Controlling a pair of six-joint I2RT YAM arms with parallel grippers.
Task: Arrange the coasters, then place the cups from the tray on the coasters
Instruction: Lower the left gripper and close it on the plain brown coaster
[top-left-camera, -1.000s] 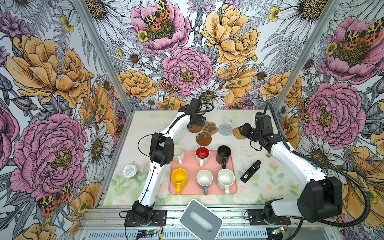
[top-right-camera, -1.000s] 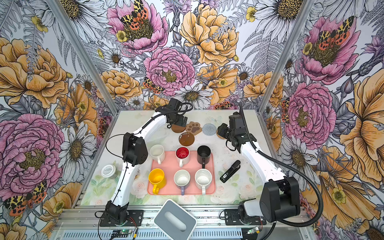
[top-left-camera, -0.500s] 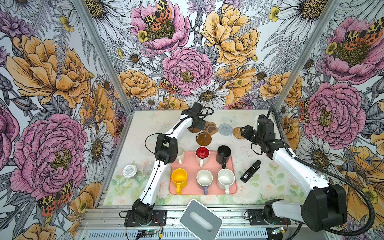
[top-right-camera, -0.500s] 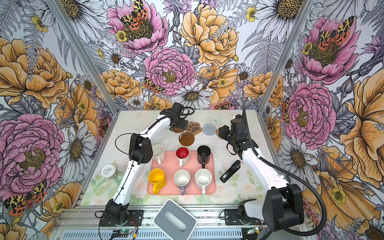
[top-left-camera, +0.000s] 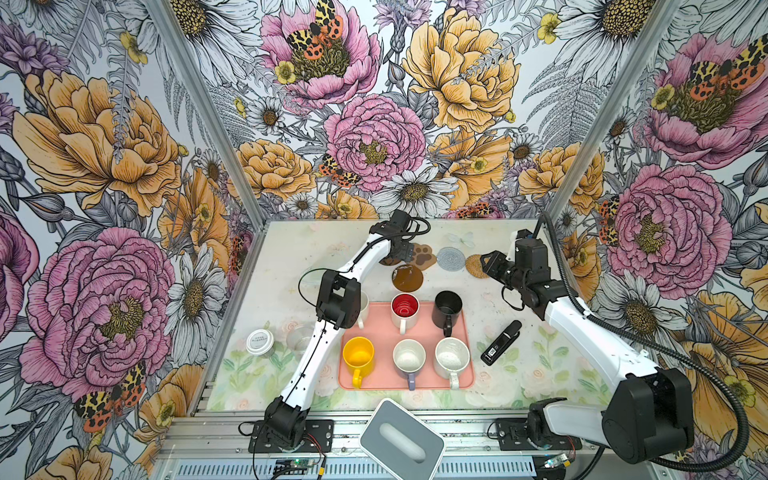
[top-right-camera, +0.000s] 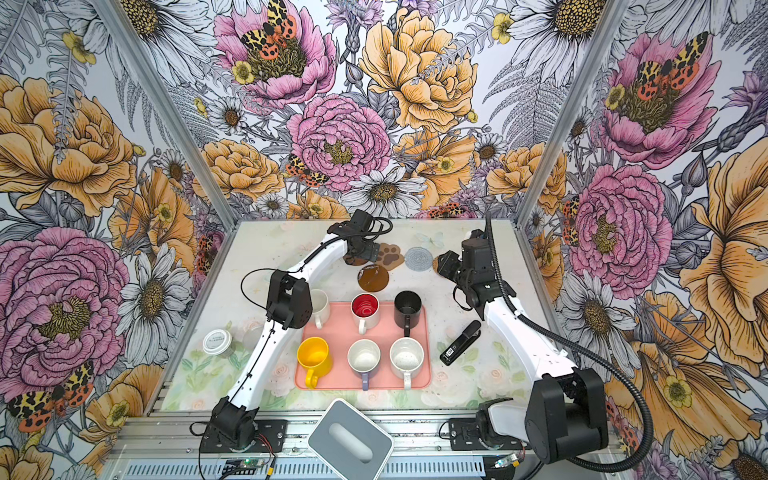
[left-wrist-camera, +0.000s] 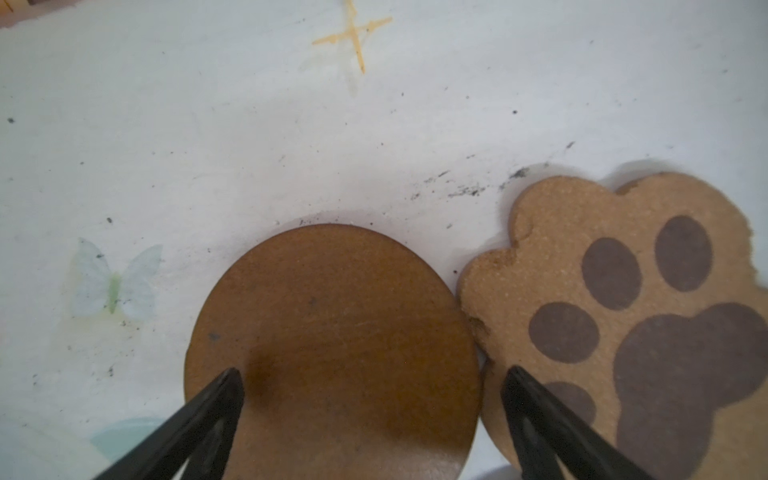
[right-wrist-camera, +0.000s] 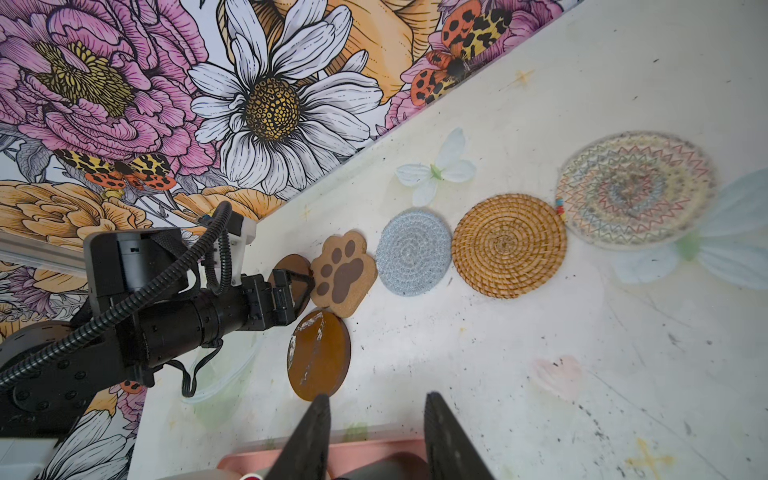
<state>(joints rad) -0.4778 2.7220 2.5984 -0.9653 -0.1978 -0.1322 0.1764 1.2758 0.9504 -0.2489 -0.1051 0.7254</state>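
My left gripper is open, low over a brown disc coaster at the back of the table; one finger stands over the disc and the other over the paw-print coaster. Along the same row lie the grey-blue coaster, the rattan coaster and the multicoloured zigzag coaster. A shiny brown coaster lies nearer the tray. The tray holds the red-inside, black, yellow, lavender, speckled and cream-white cups. My right gripper hovers open and empty.
A black stapler lies right of the tray. A white-lidded jar and a clear glass stand at the left. A grey-white box sits at the front edge. The left arm's elbow hangs over the cream-white cup.
My left gripper has moved a little to the right and lower, over the back brown disc. The right arm has shifted only slightly.
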